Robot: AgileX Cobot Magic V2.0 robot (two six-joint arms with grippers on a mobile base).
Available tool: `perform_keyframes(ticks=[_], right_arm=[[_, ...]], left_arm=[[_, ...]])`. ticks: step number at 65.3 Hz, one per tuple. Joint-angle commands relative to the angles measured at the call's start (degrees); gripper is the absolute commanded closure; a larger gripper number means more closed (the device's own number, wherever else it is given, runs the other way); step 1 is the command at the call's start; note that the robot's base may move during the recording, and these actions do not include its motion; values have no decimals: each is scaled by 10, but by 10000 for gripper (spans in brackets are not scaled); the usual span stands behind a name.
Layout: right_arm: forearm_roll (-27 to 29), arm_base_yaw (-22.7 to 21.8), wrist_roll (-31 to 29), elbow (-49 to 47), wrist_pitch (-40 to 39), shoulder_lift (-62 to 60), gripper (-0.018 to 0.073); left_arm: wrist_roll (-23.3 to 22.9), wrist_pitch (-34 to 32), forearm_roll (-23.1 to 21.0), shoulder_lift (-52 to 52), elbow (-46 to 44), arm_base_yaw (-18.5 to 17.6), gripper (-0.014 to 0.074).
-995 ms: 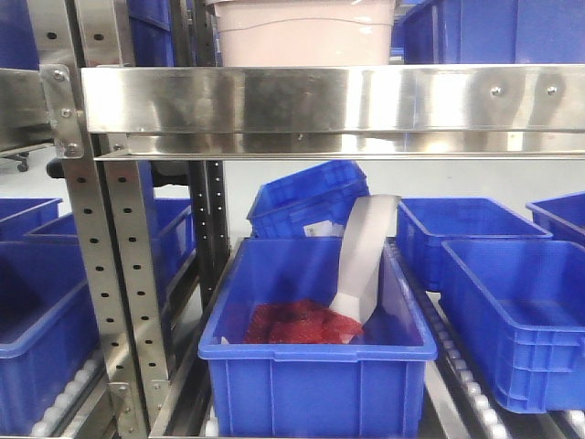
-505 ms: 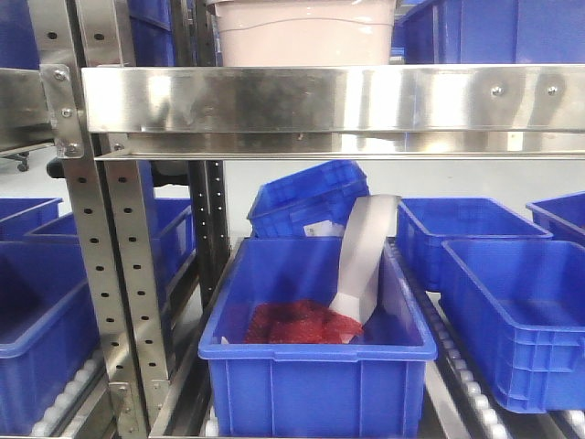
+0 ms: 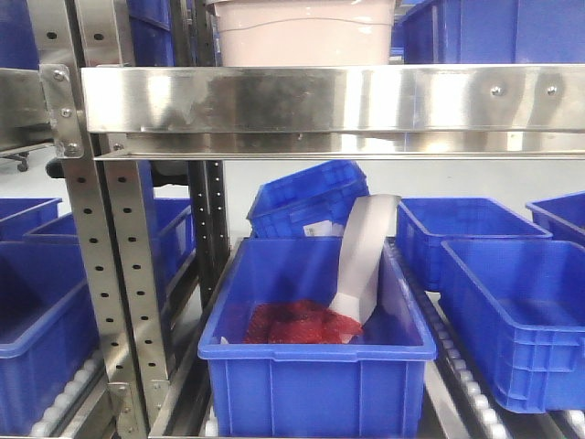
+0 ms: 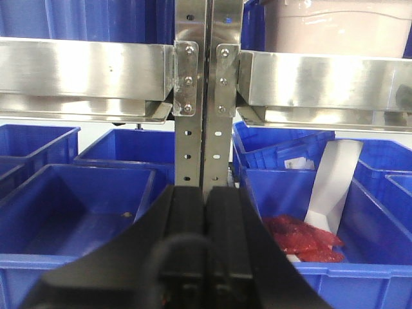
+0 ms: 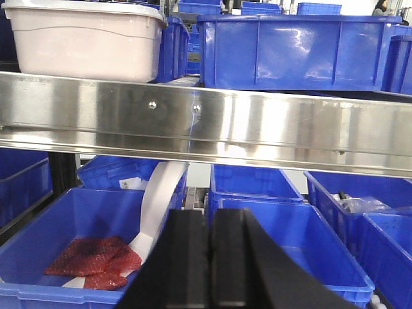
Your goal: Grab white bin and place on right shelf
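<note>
The white bin, pinkish-white with a white rim, stands on the right shelf behind the shiny steel front rail. It also shows in the left wrist view at the top right and in the right wrist view at the top left. The rail shows there too. My left gripper is shut and empty, low in front of the perforated upright. My right gripper is shut and empty, below the rail. Neither gripper shows in the front view.
A blue crate below the shelf holds red mesh and a white strip. Several other blue crates stand on the lower rollers. A large blue crate stands right of the white bin.
</note>
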Motion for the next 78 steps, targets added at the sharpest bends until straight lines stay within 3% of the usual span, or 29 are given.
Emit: perform_keyframes(ticks=[1,78], right_arm=[[-5,-3,0,0,-54,-10,491],[-5,-3,0,0,-54,-10,491]], left_arm=[[0,-72,0,-7,-1,0,715],[0,-70,-3,-7,-1,0,715]])
